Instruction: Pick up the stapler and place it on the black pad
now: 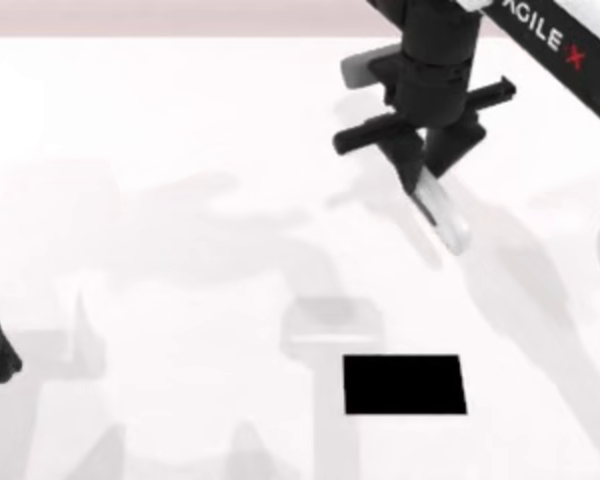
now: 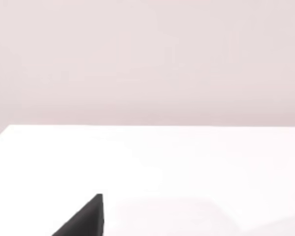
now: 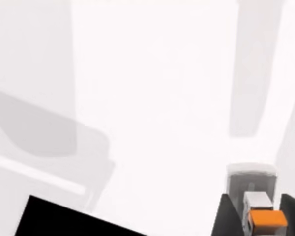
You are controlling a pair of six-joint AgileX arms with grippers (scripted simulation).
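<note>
The right hand [image 1: 435, 190], at one o'clock above the table [image 1: 160, 200], gripped the small white rounded stapler [image 1: 445, 215]; carrying was underway. Next: swing toward the flat black rectangular pad [image 1: 404, 384] at five o'clock.

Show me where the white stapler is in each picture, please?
Top view: the stapler hangs between the fingers of the right gripper, up and right of the black pad.
Left wrist view: not in it.
Right wrist view: the stapler sits low between the dark fingers.
Shared landmark: the black pad, in the top and right wrist views.
</note>
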